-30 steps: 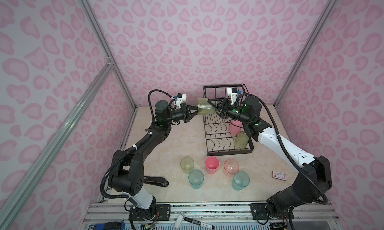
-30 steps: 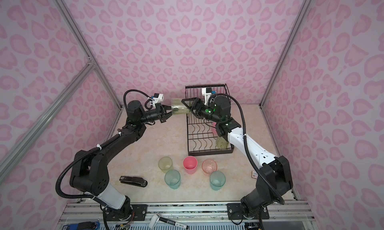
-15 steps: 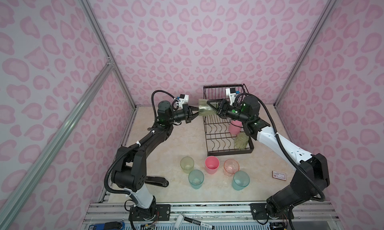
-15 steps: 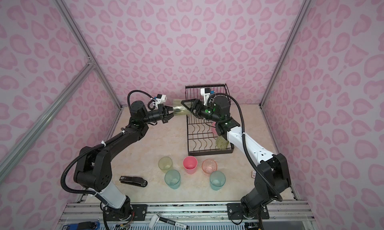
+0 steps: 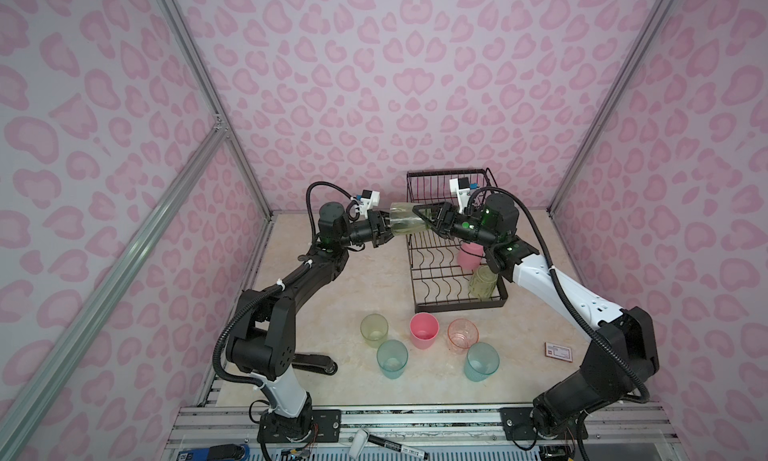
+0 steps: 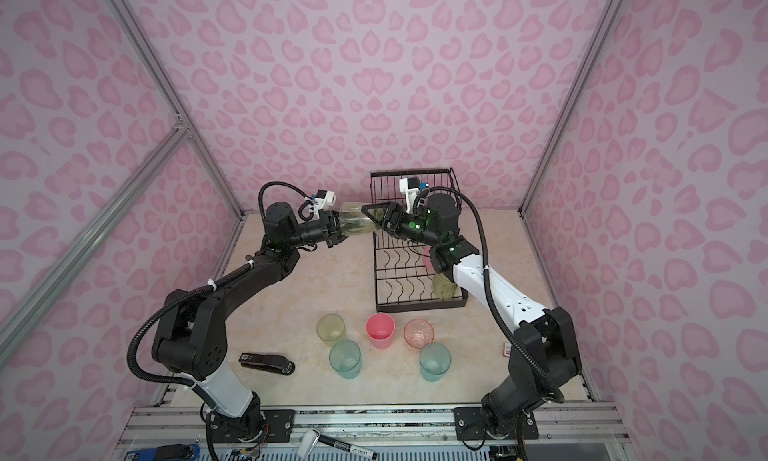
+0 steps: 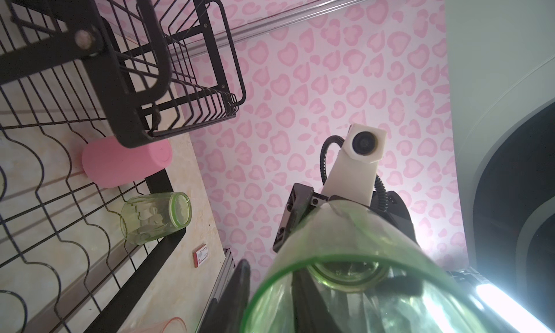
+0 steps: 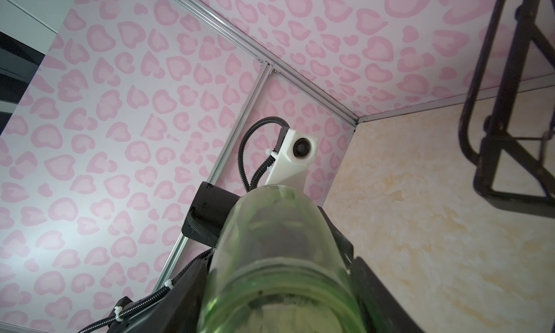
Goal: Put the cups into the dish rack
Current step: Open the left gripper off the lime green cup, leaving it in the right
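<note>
Pink leopard-print walls [image 5: 374,84] all around, matte, with aluminium bars in the corners; below, a beige marbled table [image 5: 332,280], smooth.

In the air above the table, at the left edge of the black wire rack [image 5: 457,306] and near its upper basket: held cup [image 5: 404,226], translucent yellow-green plastic, smooth, tapered, thick at the base. Lies horizontal in both top views, long axis running from left gripper [image 5: 384,230] to right gripper [image 5: 421,220]; mouth toward the left one, base toward the right one.

Right gripper clamped on the narrow base end, black fingers [image 8: 378,295] close against both sides. Left gripper at the rim, one finger outside the wall and one seen through it inside; it is opening.

On the lower wavy-wire tier, mouth down and just beside each other: opaque pink cup [image 5: 470,257] and green cup [image 5: 482,282].

Near the front of the table, upright and apart from the rack: table cups [image 5: 424,330], one yellow-green, one opaque pink, one clear orange, two teal.
</note>
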### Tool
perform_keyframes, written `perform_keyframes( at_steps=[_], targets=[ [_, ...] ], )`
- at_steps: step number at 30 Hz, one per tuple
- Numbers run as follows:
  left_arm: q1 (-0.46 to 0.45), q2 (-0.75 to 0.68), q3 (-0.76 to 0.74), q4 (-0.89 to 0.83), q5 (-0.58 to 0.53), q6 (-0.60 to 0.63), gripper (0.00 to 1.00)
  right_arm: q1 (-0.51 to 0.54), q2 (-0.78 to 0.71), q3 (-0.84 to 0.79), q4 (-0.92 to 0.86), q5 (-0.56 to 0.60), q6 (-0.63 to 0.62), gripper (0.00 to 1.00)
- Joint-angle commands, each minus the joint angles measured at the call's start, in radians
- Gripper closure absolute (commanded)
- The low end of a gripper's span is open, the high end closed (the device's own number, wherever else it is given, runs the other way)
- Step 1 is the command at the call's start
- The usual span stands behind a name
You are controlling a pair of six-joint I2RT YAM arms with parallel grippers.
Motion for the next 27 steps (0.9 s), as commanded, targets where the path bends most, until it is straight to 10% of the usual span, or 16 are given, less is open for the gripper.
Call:
perform_keyframes(
  at_steps=[1,18,27],
  targets=[
    [0.005,0.007,0.014,0.03,0.004,0.018,0.66,-0.001,-0.012,-0.005,-0.066,0.035,-0.073,0.43],
    [0.059,-0.058,-0.047,-0.122,-0.067,0.149,0.4,0.004,-0.135,-0.016,-0.375,0.241,-0.356,0.44],
    [0.072,-0.161,-0.004,-0.562,-0.242,0.466,0.31,0.011,-0.209,-0.061,-0.565,0.442,-0.515,0.44]
  ],
)
